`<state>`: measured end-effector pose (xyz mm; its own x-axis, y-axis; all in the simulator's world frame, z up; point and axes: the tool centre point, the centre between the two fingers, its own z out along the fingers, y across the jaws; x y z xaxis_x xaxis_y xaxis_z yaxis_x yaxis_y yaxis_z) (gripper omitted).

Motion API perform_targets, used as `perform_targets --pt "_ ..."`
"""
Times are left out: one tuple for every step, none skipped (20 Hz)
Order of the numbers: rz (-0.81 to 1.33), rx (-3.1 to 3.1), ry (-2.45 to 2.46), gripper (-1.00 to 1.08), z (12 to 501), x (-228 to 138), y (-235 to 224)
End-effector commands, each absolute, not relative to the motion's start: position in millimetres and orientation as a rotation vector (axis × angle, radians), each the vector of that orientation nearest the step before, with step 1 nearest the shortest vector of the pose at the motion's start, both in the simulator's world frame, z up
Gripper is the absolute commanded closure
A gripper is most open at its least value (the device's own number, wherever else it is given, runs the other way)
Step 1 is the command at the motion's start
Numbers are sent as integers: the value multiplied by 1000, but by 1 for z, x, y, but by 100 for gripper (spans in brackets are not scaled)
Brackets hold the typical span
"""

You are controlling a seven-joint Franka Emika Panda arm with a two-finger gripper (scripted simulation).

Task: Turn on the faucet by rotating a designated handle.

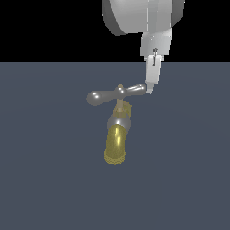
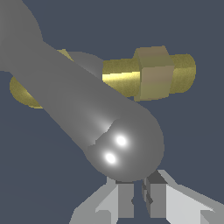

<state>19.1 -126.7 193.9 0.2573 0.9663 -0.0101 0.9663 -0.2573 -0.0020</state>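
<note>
Nearest the exterior camera, the faucet's [image 1: 117, 134] thick gold spout with its knurled rim points down toward the lower centre of the frame, hanging over the dark grey worktop [image 1: 45, 179]. Above the spout sits a silver ball joint, then a short brass stem. Across the top of that stem, at mid-frame, lies the handle [image 1: 114, 94], a glossy grey crossbar; its bulb on the exterior view's left is free, and its other arm tilts slightly upward toward the exterior view's right. At that right end the white hand [image 1: 150, 87] comes down from the upper right, its fingertips touching the arm's tip. From the wrist view the fingers [image 2: 159, 197] stand almost pressed together, a narrow slit between them, right beside the rounded bulb.
</note>
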Motion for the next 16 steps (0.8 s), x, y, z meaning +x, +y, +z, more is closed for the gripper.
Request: perform_targets --pt "0 2447 1971 108 194 34 -94" --pt "0 2447 1971 108 194 37 -93" --pt "0 2446 1972 108 194 40 -91" --pt "0 2446 1972 108 194 40 -91" --pt "-16 2483 1916 108 194 31 -121" --pt "-15 2481 1920 108 194 34 -113" --pt "-13 2478 1924 108 193 37 -106" --pt "-12 2476 1927 108 193 39 -98" --pt "-11 2473 1931 108 193 42 -91" --pt "-10 2471 1935 108 193 45 -83" --pt "-9 2468 1939 108 193 47 -76" --pt "-8 2466 1942 108 193 50 -69" --pt "-7 2463 1946 108 193 53 -62" --pt "-6 2461 1949 108 193 55 -55" --pt "-5 2459 1953 108 193 58 -48" --pt "-4 2456 1956 108 194 60 -41"
